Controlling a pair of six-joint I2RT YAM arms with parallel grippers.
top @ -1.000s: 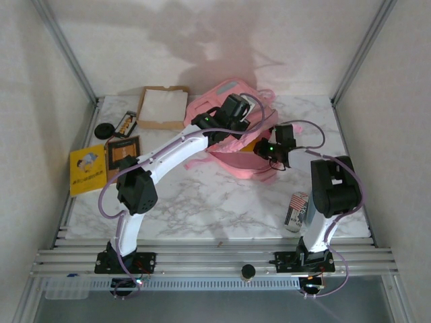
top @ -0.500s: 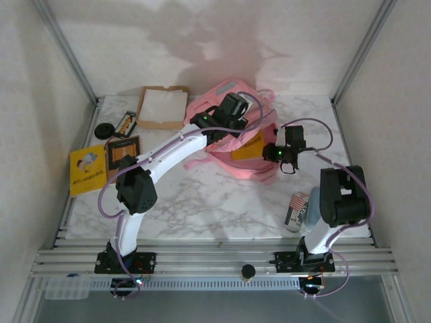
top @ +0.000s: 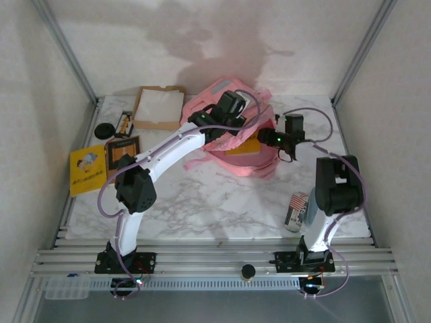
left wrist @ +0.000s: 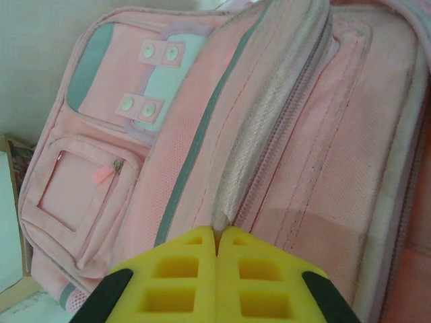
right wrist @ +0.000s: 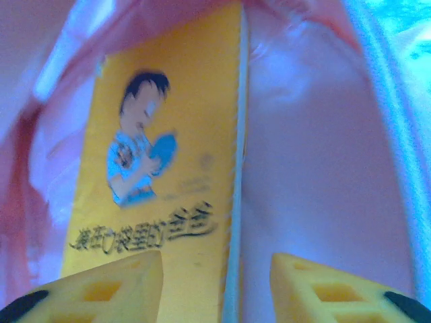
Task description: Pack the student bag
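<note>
While my left claw point(left wrist: 217, 234) pinches the zip flap of the student bag point(left wrist: 289, 134), I note the right claw point(right wrist: 215, 261) spread, gripping nothing, yellow book point(right wrist: 161, 134) just ahead.

- The student bag point(top: 250, 163) is laid on the table point(top: 202, 198).
- A yellow book point(top: 244, 147) is seemingly lodged in its opening.
- The right gripper point(top: 269, 139) is held beside it.

Yellow book point(right wrist: 161, 168) blurred — title still readable, partly hidden inside student bag point(right wrist: 316, 155).
</note>
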